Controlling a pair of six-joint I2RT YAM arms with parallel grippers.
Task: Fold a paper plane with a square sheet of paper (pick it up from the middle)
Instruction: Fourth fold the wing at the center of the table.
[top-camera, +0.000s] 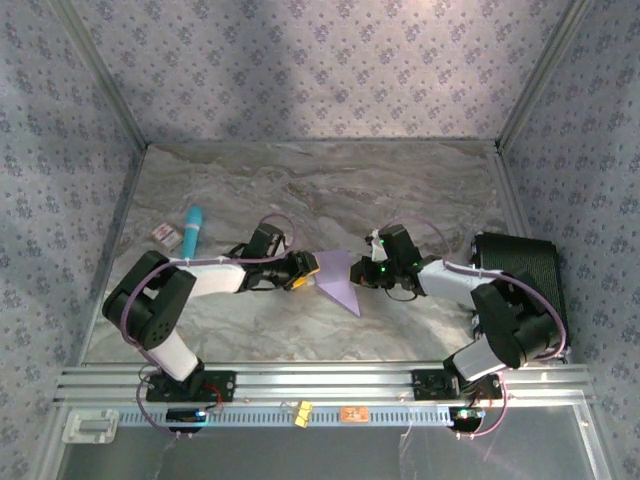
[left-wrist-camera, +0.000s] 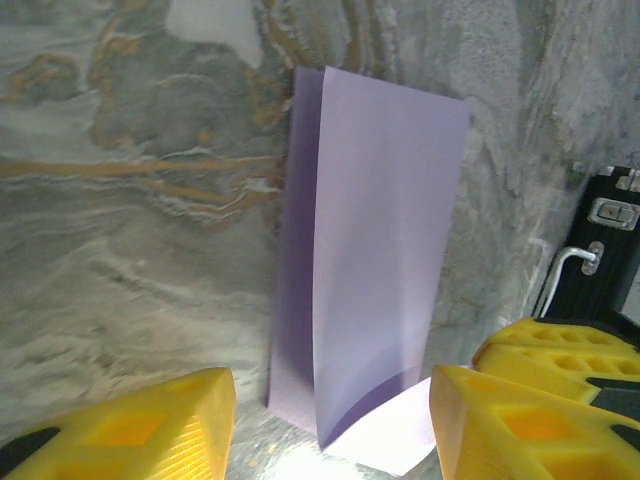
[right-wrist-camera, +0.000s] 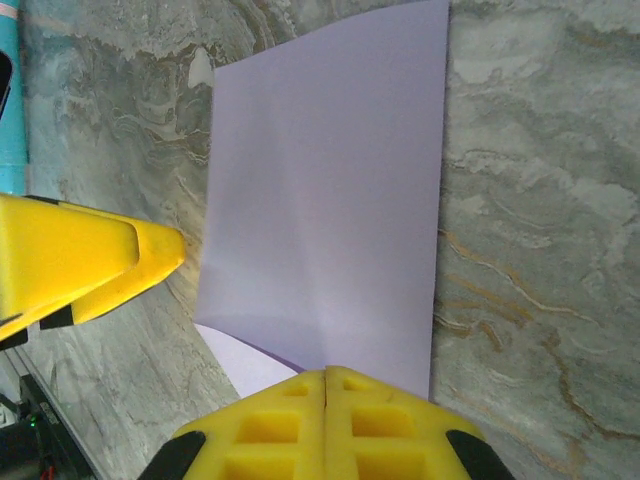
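The right gripper (right-wrist-camera: 326, 378) is clamped on the near edge of the square sheet of paper (right-wrist-camera: 330, 200), folded along a crease at the middle of the marble table (top-camera: 300, 180). The left gripper (left-wrist-camera: 330, 400), jaws parted, straddles the sheet's opposite end, possibly without touching.

From the right wrist, the near edge of the lavender-purple square sheet of paper (right-wrist-camera: 320, 200) slips out of sight behind the pressed-together yellow fingers of the right gripper (right-wrist-camera: 325, 372), which run off the bottom edge. A teal plastic cylinder (right-wrist-camera: 8, 100) is cut by the left edge.

From the left wrist, the fingers of the left gripper (left-wrist-camera: 332, 375) and a black hard case (left-wrist-camera: 600, 250) are cropped.

From above, the right arm covers the case's near corner. The small flat card (top-camera: 166, 235) on the worktop is too small to read.
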